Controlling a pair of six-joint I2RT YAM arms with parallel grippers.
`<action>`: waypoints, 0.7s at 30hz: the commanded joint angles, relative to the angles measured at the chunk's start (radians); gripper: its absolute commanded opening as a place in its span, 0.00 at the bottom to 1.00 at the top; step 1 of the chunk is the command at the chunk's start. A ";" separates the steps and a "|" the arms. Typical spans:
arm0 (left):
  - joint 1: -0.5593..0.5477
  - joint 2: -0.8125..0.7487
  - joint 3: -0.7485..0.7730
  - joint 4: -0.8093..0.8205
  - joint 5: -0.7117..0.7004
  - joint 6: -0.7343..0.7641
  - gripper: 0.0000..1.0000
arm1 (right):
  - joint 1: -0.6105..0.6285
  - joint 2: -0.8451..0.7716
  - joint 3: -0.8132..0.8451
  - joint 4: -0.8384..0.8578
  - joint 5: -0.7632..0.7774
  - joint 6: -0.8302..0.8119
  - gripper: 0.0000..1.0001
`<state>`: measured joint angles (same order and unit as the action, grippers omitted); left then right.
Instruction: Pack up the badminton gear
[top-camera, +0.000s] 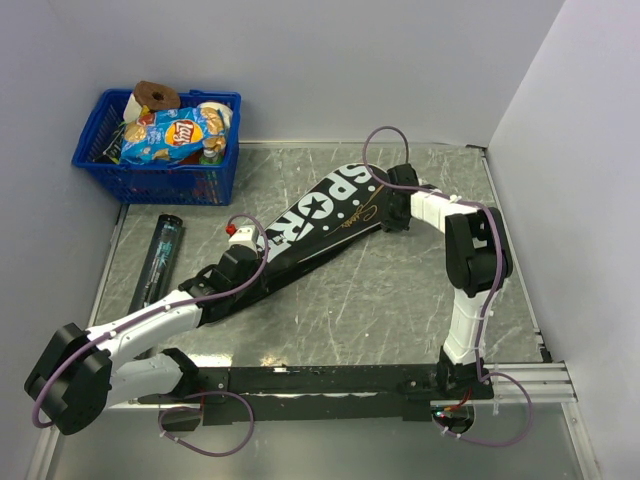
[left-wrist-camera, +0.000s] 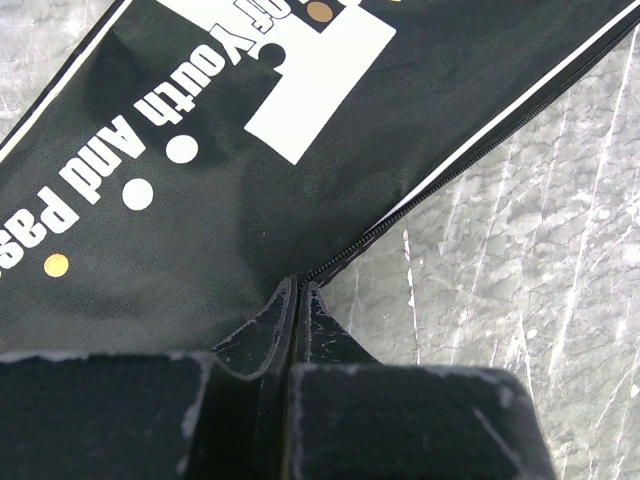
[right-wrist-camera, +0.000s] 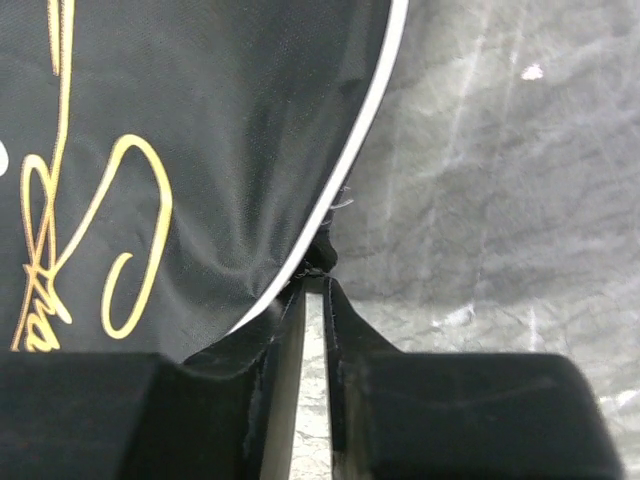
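Note:
A black racket-shaped bag (top-camera: 320, 215) lettered SPORT lies diagonally across the marble table, wide end at the far right. My left gripper (top-camera: 245, 268) sits at its narrow end. In the left wrist view the left gripper (left-wrist-camera: 298, 285) is shut, its tips pinching the bag (left-wrist-camera: 250, 150) at the zip line. My right gripper (top-camera: 385, 218) is at the wide end's edge. There the right gripper (right-wrist-camera: 315, 275) is closed to a narrow slit on a small dark zip tab (right-wrist-camera: 322, 256) beside the bag's white piping (right-wrist-camera: 340, 190). A long dark tube (top-camera: 160, 255) lies left of the bag.
A blue plastic basket (top-camera: 150, 178) with a crisp packet (top-camera: 170, 135) stands at the far left corner. Walls run close along the left, back and right table edges. A black rail (top-camera: 330, 380) joins the two arm bases at the near edge.

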<state>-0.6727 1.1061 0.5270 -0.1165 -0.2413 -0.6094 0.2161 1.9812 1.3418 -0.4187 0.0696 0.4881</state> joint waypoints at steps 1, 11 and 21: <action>0.001 -0.020 0.001 0.025 0.005 0.007 0.01 | -0.017 0.019 0.057 -0.008 -0.017 -0.026 0.16; 0.002 -0.019 0.001 0.028 0.005 0.007 0.01 | -0.017 -0.001 0.030 0.023 -0.062 -0.056 0.00; 0.002 -0.025 0.005 0.018 0.013 0.008 0.01 | 0.026 -0.111 -0.092 0.070 -0.132 -0.075 0.00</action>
<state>-0.6727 1.1057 0.5270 -0.1165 -0.2398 -0.6090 0.2214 1.9648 1.3048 -0.3733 -0.0143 0.4316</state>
